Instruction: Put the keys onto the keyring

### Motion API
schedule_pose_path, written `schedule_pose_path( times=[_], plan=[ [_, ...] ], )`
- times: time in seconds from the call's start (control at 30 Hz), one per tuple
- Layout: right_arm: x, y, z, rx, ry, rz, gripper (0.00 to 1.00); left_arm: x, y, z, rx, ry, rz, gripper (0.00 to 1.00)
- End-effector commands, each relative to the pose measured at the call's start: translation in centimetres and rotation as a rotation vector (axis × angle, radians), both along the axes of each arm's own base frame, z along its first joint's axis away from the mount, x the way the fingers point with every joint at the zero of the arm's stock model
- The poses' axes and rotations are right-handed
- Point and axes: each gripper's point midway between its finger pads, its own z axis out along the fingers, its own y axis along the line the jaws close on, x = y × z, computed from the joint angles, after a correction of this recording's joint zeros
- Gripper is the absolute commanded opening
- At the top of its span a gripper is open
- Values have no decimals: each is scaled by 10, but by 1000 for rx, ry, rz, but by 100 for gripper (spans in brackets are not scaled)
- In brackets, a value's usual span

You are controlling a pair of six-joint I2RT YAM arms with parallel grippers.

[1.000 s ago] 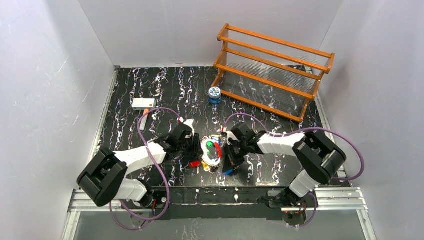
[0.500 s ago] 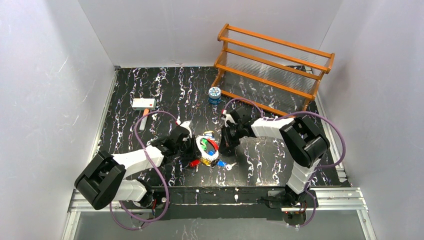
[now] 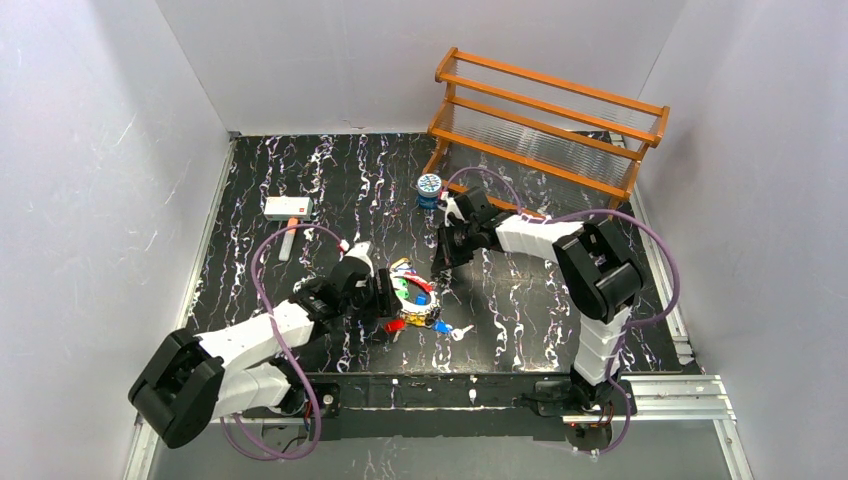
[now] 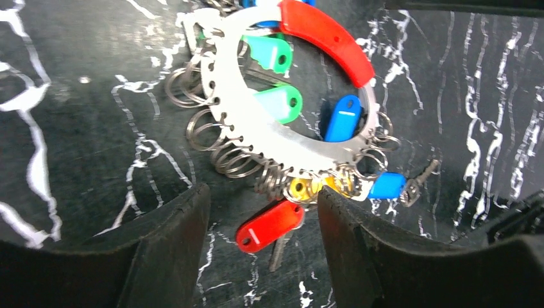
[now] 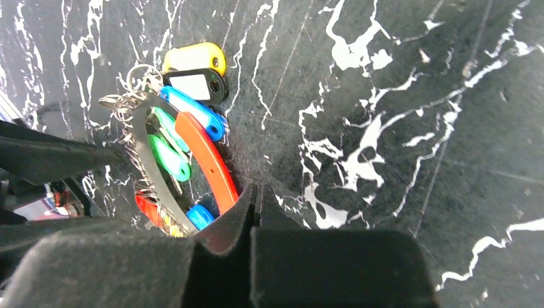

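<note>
The keyring [image 4: 238,114], a wide white ring with a red arc, lies flat on the black marbled table [image 3: 330,180]. Several small split rings and coloured tags hang from it. A red-tagged key [image 4: 270,225] lies between my left gripper's [image 4: 262,196] open fingers, touching neither. A blue-tagged key [image 4: 387,185] sits at the ring's right edge. From above, my left gripper [image 3: 385,297] is at the left side of the keyring [image 3: 416,298]. My right gripper [image 5: 256,190] is shut and empty, its tip beside the red arc [image 5: 205,160].
An orange wooden rack [image 3: 545,140] stands at the back right. A small blue-and-white tin [image 3: 429,187] sits in front of it, close to my right wrist. A white box [image 3: 288,207] and a pale stick [image 3: 287,243] lie at the left.
My right gripper has drawn back from the ring's near right side to its far side. The ring slid slightly left and away. My left gripper closed briefly, then opened wider.
</note>
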Motion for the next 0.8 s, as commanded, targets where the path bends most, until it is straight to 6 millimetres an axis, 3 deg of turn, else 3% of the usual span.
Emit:
schedule_pose_path(
  times=[0.0, 0.23, 0.43, 0.53, 0.63, 0.77],
  plan=[
    [6, -9, 31, -41, -121, 11, 2, 9, 23, 6, 120, -38, 63, 61],
    [-38, 9, 34, -74, -109, 125, 1, 14, 22, 3, 142, -18, 65, 58],
    [-105, 27, 16, -124, -58, 253, 1, 24, 22, 7, 108, -20, 74, 57],
    [-135, 28, 7, -129, -31, 293, 1, 35, 25, 11, 118, -38, 73, 47],
    [-151, 28, -4, -139, -6, 306, 1, 47, 30, 8, 136, -28, 86, 38],
    [-154, 25, -12, -159, 6, 298, 1, 59, 29, 2, 128, -6, 90, 36]
  ],
)
